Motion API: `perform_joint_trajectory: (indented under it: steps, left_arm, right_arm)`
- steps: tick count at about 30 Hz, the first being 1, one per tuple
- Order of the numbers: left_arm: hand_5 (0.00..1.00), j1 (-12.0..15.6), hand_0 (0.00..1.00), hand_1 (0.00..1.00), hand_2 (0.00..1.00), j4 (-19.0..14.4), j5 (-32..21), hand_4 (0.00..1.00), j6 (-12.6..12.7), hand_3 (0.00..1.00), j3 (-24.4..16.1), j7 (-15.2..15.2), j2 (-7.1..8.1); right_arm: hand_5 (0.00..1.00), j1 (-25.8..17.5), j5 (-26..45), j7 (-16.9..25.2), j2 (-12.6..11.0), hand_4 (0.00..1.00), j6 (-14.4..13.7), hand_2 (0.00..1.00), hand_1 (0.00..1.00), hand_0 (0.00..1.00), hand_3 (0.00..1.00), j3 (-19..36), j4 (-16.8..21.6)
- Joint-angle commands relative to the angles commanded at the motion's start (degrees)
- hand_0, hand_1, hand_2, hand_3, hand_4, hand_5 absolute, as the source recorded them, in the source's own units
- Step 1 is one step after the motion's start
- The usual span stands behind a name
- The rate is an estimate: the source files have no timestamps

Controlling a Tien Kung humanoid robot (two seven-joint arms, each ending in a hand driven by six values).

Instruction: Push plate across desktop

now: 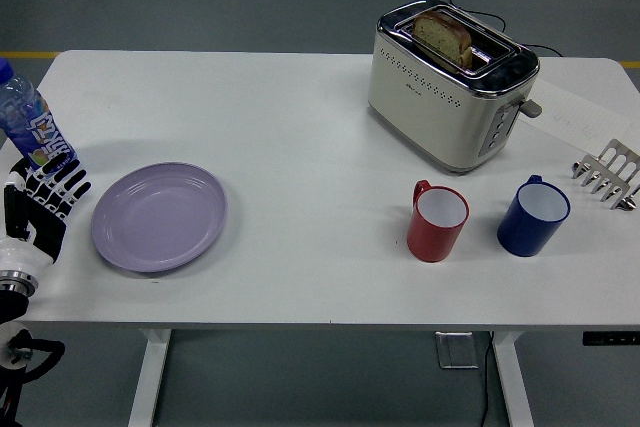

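A lilac plate (pixel 160 216) lies flat on the white table (pixel 300 147), at the left near the front edge. My left hand (pixel 45 202) has come in at the lower left, just left of the plate, with a small gap between them. Its black fingers (pixel 66 187) are spread and point up and right, holding nothing. My right arm does not show.
A blue water bottle (pixel 30 125) stands close behind my left hand. A cream toaster (pixel 450 82) with bread in it sits at the back right. A red mug (pixel 437 220), a blue mug (pixel 533 216) and a metal rack (pixel 606 174) stand to the right.
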Motion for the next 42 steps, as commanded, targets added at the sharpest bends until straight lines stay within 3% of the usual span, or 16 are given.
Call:
perform_joint_trajectory:
  steps: [9, 19, 26, 42]
  left_arm:
    - [0.998, -0.21, 0.764, 0.765, 0.720, 0.88, 0.06, 0.585, -0.14, 0.693, 0.60, -0.26, -1.96]
    - [0.998, -0.37, 0.763, 0.766, 0.719, 1.17, -0.20, 0.583, -0.13, 0.692, 2.11, -0.71, -2.35]
    - [0.998, -0.80, 0.763, 0.765, 0.719, 1.29, -0.44, 0.584, -0.03, 0.691, 3.38, -1.06, -3.76]
    - [0.998, -1.82, 0.762, 0.765, 0.718, 1.31, -1.69, 0.583, 0.29, 0.690, 9.03, -1.63, -4.43]
  right_arm:
    - [0.543, 0.21, -0.18, -0.07, -0.04, 0.323, 0.00, 0.617, 0.526, 0.590, 0.610, 0.00, 0.05]
    - [0.547, 0.29, -0.56, -0.26, -0.01, 0.323, 0.00, 0.616, 0.526, 0.590, 0.610, 0.13, 0.11]
    - [0.550, 0.35, -0.72, -0.27, -0.05, 0.323, 0.06, 0.617, 0.526, 0.590, 0.611, 0.08, 0.12]
    - [0.552, 0.52, -1.24, -0.25, -0.35, 0.324, 0.35, 0.617, 0.526, 0.590, 0.611, -0.06, 0.16]
